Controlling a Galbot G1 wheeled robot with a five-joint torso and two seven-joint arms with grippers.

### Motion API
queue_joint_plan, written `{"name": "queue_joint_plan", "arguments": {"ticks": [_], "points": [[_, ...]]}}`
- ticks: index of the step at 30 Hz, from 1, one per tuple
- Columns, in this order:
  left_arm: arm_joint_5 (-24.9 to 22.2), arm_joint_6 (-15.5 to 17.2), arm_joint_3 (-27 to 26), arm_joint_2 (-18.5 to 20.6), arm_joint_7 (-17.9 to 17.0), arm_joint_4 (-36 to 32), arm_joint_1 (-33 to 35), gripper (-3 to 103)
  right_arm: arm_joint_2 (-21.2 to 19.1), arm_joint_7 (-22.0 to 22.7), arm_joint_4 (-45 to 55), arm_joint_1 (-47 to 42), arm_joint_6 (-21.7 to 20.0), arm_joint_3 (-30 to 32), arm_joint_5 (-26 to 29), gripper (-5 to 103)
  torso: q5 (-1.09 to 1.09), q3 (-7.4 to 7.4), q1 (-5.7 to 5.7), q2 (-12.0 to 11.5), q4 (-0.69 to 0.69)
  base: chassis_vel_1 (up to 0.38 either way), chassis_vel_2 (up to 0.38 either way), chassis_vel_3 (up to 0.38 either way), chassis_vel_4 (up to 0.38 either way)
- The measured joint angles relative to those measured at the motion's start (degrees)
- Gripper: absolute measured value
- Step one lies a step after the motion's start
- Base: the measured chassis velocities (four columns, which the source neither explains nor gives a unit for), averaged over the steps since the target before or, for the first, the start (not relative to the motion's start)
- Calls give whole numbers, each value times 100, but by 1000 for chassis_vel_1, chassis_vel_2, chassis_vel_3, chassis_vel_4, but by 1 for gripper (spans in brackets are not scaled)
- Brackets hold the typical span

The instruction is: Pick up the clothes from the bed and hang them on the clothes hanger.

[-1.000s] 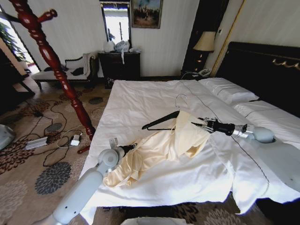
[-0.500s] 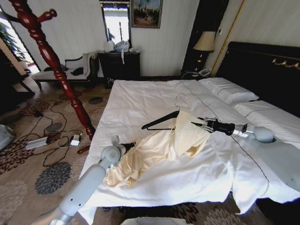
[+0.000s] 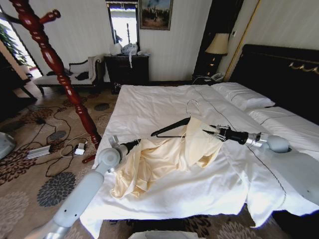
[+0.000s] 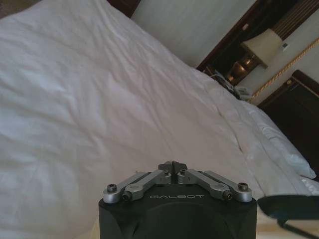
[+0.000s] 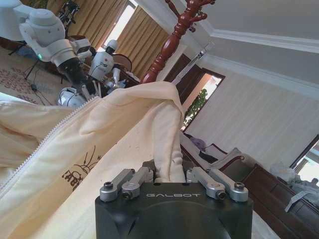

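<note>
Both grippers clamped on the clothes [image 3: 164, 157] above the bed [image 3: 149, 107]
Left gripper [image 3: 137, 143] pinches one edge — right gripper [image 3: 211, 131] another, beside the clothes hanger [image 3: 172, 128].

Patterned carpet [image 3: 30, 174], striped walls [image 3: 82, 30], bedside lamp [image 3: 217, 46]

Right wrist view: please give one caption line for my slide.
Right gripper shut on the cream zip-front garment, a red wooden coat stand behind.
</note>
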Motion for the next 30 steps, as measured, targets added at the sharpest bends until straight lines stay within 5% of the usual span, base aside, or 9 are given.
{"name": "queue_joint_plan", "arguments": {"ticks": [7,16,23,30], "points": [[-485,-177,-388,250,0,-273,-435,0,34,0,188,-87,-140,-120,-106,23,0,0,0,0,1,0,0,0,0],[-1074,-246,-141,353,38,-689,-1420,0,120,183,393,-136,-290,-307,-253,23,0,0,0,0,0,0,0,0,0],[-1679,-247,223,349,147,-1554,-1829,0,237,1001,474,118,-454,-600,-174,23,1,0,1,0,0,0,0,0,0],[-2012,-150,369,637,321,-2581,-1473,0,341,1596,421,281,-509,-712,-134,23,1,0,0,0,-1,0,0,0,0]]}}
